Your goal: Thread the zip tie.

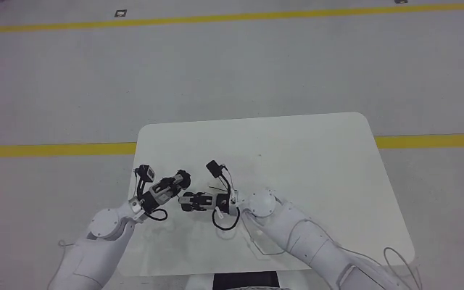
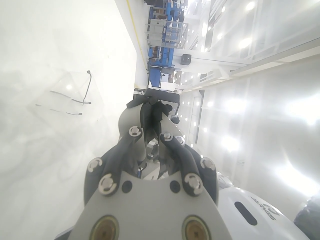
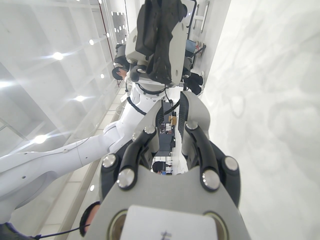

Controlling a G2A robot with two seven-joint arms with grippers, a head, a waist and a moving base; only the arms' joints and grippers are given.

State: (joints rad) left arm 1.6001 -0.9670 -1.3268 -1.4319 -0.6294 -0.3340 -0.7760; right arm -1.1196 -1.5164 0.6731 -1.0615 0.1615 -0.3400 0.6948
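So the big white rounded-corner table [image 1: 312, 145] is taking up the lower middle of the top view, and both arms are sitting over its near edge, on the robot's left side, with their tips almost meeting. The left gripper [image 1: 181, 177] is angling in toward the right gripper [image 1: 187, 201], and the two are hanging just beside each other, close but not clearly touching. From its own wrist view, the left one's black fabric-wrapped fingers [image 2: 147, 116] are pressing together with no gap showing. I honestly can't tell if anything thin is pinched in there, because the fabric is hiding whatever might be between them. The right one's ribbed black pads [image 3: 183, 111] are standing a little apart, so it's only partly spread, and nothing is sitting in the slot between them. A clear, crinkly plastic sheet [image 2: 62, 83] is lying flat on the tabletop, well apart from the left fingertips. The thin grey zip ties [image 2: 88, 86] are resting loose on that sheet. One is bending into a curve and a couple more are lying straighter next to it, with neither gripper touching them.
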